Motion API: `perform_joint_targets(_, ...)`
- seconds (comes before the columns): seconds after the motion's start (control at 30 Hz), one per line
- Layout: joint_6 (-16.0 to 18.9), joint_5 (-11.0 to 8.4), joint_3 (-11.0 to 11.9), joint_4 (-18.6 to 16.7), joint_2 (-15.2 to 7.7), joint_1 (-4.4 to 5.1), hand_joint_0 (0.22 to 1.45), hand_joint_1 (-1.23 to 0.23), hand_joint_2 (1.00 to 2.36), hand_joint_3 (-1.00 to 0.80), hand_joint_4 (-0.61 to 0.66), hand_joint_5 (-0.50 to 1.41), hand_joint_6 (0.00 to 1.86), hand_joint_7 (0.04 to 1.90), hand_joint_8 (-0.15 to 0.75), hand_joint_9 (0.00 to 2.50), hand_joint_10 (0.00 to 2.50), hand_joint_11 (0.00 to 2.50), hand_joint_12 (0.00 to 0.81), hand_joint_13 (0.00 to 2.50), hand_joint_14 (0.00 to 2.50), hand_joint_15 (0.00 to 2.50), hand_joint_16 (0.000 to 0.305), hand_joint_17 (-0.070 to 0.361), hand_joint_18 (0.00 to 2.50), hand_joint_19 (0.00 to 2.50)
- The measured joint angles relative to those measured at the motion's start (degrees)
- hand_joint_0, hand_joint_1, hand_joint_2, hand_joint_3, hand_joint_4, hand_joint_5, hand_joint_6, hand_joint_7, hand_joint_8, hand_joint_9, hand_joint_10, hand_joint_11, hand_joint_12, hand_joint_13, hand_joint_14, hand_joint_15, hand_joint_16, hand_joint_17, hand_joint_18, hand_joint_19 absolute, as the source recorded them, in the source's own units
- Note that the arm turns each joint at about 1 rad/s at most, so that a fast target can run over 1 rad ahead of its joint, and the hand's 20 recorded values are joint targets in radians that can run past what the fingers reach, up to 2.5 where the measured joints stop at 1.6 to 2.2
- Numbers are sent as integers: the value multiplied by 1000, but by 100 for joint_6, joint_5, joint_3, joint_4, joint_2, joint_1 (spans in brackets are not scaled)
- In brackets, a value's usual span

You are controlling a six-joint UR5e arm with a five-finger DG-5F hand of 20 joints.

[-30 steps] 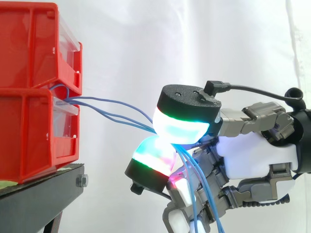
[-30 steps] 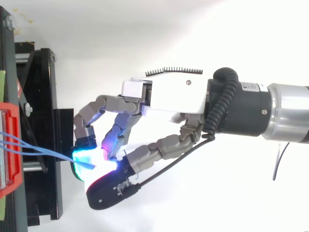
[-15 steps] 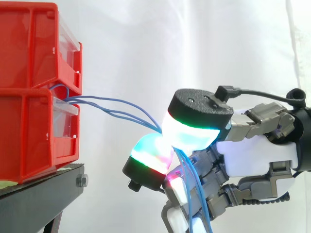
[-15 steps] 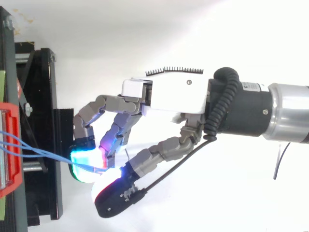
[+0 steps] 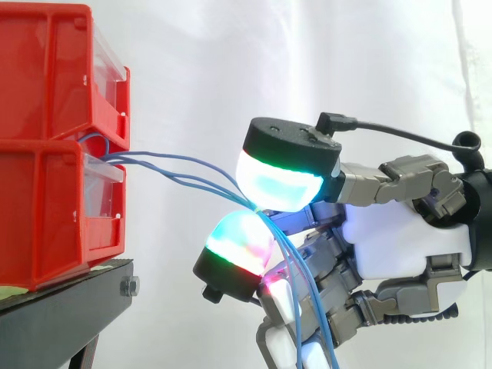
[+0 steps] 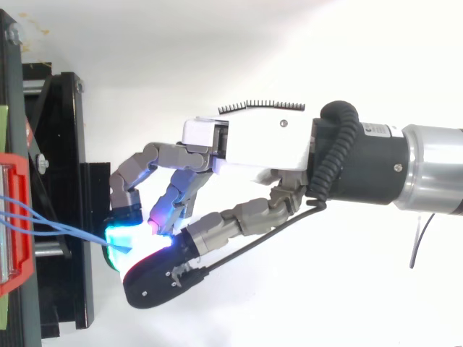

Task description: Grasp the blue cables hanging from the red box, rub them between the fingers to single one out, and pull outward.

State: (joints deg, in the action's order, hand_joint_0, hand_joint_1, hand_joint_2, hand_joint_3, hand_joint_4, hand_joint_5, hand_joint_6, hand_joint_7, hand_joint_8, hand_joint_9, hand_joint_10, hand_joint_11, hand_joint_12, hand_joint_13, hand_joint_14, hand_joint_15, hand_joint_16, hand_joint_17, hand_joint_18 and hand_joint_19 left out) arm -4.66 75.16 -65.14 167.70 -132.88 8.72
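Observation:
Thin blue cables (image 5: 142,157) come out of the lower of two stacked red bins (image 5: 46,207) and run right to my hand (image 5: 400,238). The hand is shut on them: the cables pass between a thick cyan-white pad (image 5: 278,175) above and a green-and-red glowing pad (image 5: 238,240) below. Past the pinch the strands fall steeply in front of the other curled fingers. From above, the blue cables (image 6: 79,233) leave the red bin (image 6: 14,275) at the left edge and end at the glowing tips of the hand (image 6: 253,141).
The bins rest on a black stand (image 5: 61,315), whose frame (image 6: 65,144) lies just left of the fingertips in the top view. A white curtain hangs behind. The arm (image 6: 427,170) enters from the right.
The upper pad has slid left and slightly up across the lower pad, after sliding right half a second ago. The cables stay pinched. The palm and arm have hardly moved.

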Motion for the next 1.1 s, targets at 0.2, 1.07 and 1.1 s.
perform_joint_targets(0.2,-7,-10,1,3,46,-1,569,-739,1012,-139,148,-149,872,1083,344,1068,16,682,420,970,17,631,54,122,872,700)
perform_joint_targets(1.07,-1,-11,1,29,75,0,733,-964,1011,-365,134,-186,902,1055,284,913,16,708,356,878,22,626,45,101,806,647)
perform_joint_targets(1.1,0,-11,0,30,74,0,736,-969,1010,-374,128,-186,903,1045,283,912,18,710,355,877,22,616,45,101,808,648)
